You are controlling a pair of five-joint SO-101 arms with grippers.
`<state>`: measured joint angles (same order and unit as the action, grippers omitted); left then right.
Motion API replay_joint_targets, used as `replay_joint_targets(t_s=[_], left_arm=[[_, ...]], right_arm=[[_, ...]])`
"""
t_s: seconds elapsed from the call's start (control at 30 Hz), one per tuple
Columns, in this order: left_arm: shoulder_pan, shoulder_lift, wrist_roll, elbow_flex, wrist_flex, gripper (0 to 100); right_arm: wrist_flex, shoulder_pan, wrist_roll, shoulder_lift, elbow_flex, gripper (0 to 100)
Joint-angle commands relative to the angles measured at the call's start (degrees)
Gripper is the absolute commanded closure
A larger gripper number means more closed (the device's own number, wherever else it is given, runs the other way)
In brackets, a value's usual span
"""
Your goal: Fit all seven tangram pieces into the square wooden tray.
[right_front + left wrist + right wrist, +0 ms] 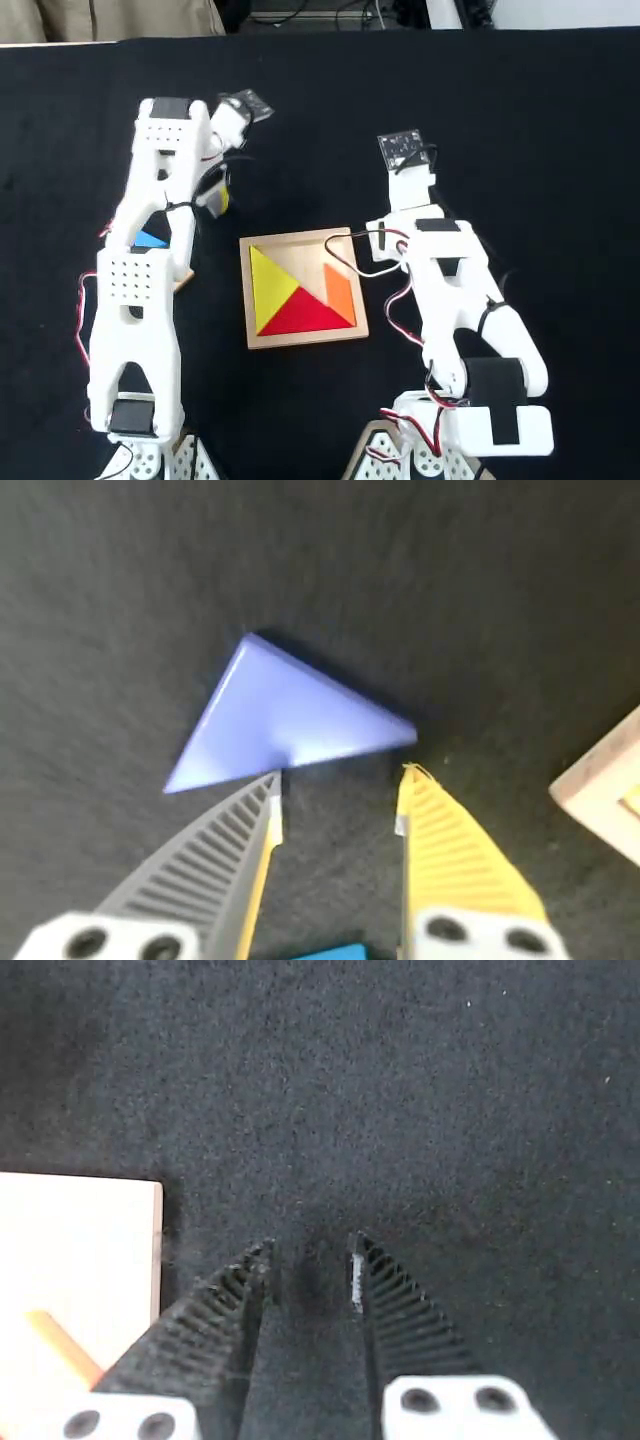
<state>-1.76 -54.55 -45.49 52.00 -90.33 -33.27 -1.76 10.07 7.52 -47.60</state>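
The square wooden tray (256, 335) lies mid-table and holds a yellow triangle (270, 283), a red triangle (308, 314) and an orange piece (340, 290). A violet-blue triangle (285, 720) lies flat on the black cloth just beyond the tips of my left gripper (340, 782), which is open and touches nothing. The tray's corner (600, 790) shows to one side of it. My right gripper (310, 1260) is open over bare cloth beside the tray's edge (80, 1250), with nothing between its fingers. A light-blue piece (150, 240) peeks out under the left arm.
The table is covered in black cloth. The left arm (150, 280) stretches along the tray's left side, the right arm (455, 300) along its right. A tan sliver (184, 280) shows beside the left arm. Bare cloth lies beyond the tray, towards the far edge.
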Motion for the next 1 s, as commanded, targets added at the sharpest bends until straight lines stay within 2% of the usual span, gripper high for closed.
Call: replay_joint_targets(t_s=[0.0, 0.17, 0.33, 0.53, 0.7, 0.87, 0.97], left_arm=[[-1.36, 0.79, 0.88, 10.07, 0.35, 81], [-4.09, 0.0, -0.97, 18.59, 0.09, 80], [-4.62, -3.25, -5.71, 18.95, 1.49, 67], [-4.18, -8.88, -9.23, 19.03, 6.33, 66], [-4.09, -11.96, -5.01, 19.03, 8.62, 66], [-2.51, -12.66, -4.84, 18.59, 8.62, 66], [-0.31, -12.13, -4.66, 19.12, 5.36, 66]], right_arm=[[1.05, 0.79, 0.7, -0.13, 2.95, 87.4], [1.05, 0.7, 0.7, -0.04, 2.95, 87.4], [1.05, 0.7, 0.7, -0.04, 2.95, 87.4], [1.05, 0.7, 0.7, -0.13, 2.95, 87.4], [1.14, 0.7, 0.7, -0.13, 2.95, 87.4], [1.14, 0.7, 0.7, -0.13, 2.95, 87.4], [1.14, 0.7, 0.7, -0.13, 2.95, 87.4]])
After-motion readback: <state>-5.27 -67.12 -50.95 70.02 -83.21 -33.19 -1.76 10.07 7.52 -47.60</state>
